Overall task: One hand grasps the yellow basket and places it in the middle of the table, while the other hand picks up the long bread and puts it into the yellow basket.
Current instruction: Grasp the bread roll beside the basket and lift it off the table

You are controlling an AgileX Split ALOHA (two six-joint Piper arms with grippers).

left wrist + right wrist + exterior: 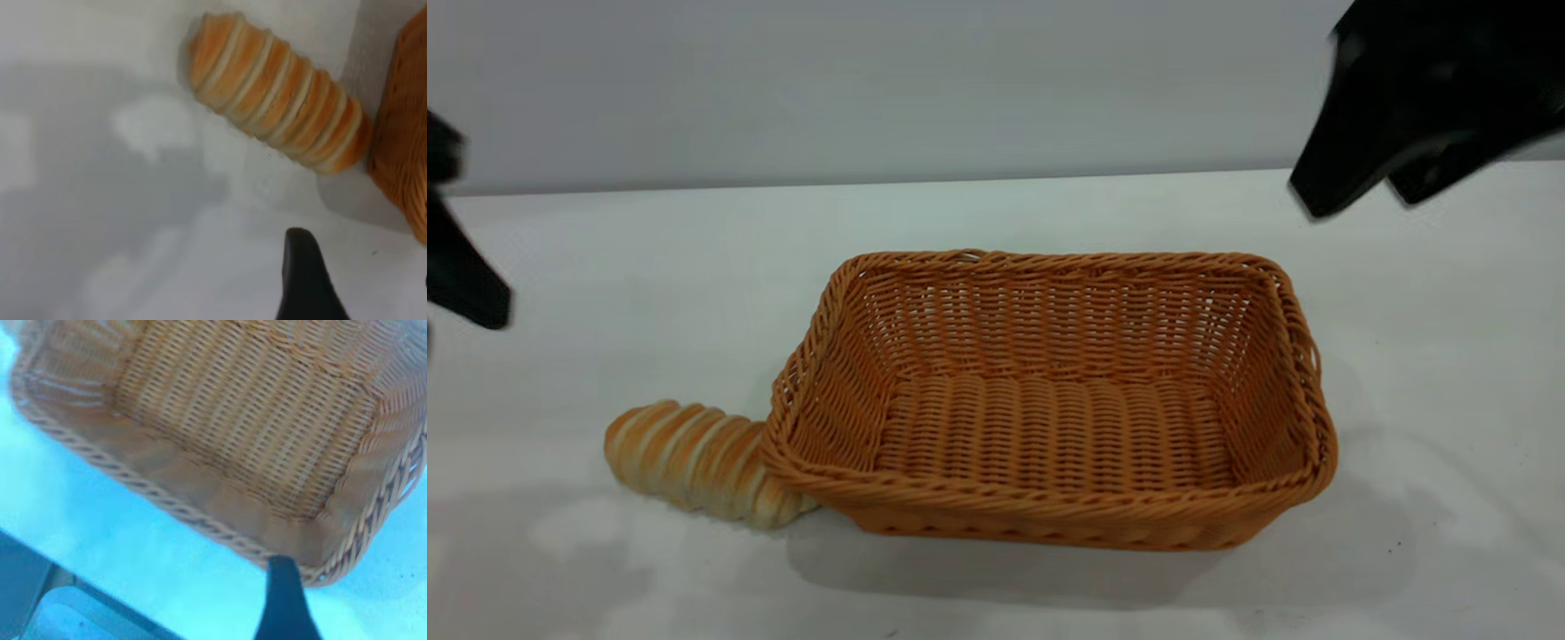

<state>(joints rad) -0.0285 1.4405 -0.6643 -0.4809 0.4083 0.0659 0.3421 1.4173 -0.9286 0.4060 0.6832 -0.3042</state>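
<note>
The right gripper hangs above and beyond the yellow basket's far right corner, and the left gripper is raised well off to the basket's left; neither holds anything, and both are open. The basket stands empty about mid-table. The long bread lies outside, touching its near left corner, so loading it remains outstanding.

plain pale grey wall behind, evenly lit.
</note>
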